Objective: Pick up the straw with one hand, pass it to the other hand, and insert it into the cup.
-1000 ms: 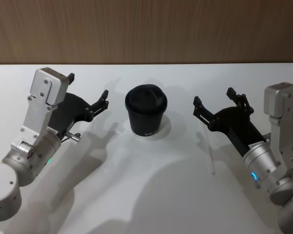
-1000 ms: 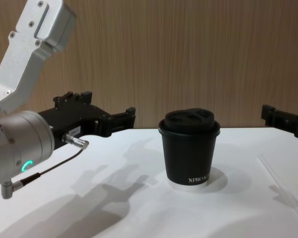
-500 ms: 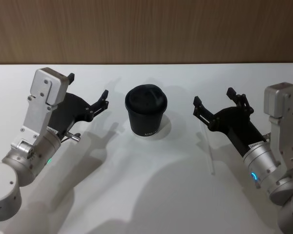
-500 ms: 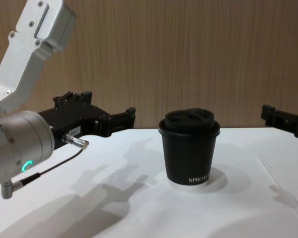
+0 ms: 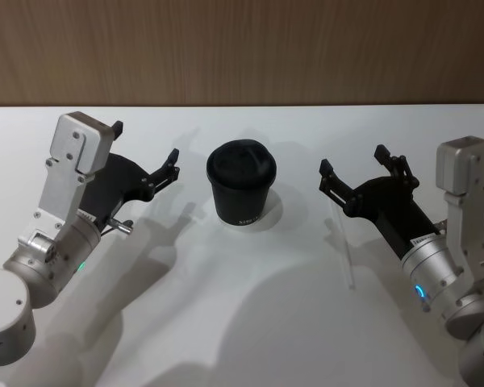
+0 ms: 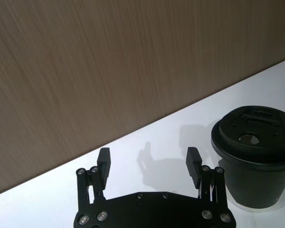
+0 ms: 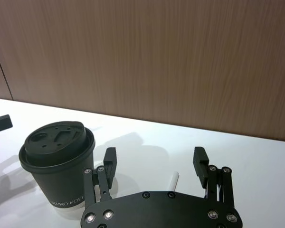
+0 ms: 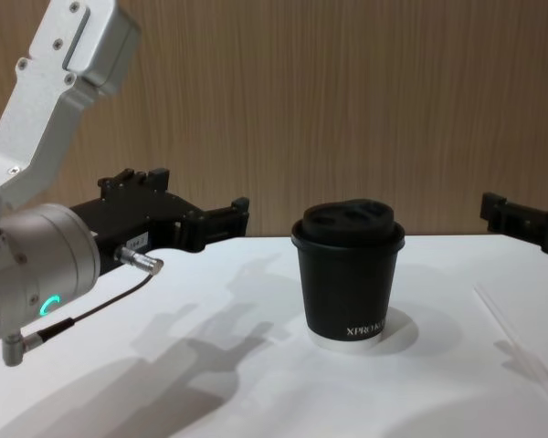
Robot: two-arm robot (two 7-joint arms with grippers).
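Note:
The black lidded cup stands upright at the middle of the white table, with "XPRO" lettering low on its side. The thin white straw lies flat on the table right of the cup, under my right gripper. That gripper hovers open and empty, and its wrist view shows the straw's end between its fingers and the cup off to one side. My left gripper hangs open and empty left of the cup, which shows beside its fingers in the left wrist view.
A wood-panel wall runs along the table's far edge. The straw shows faintly low at the right in the chest view.

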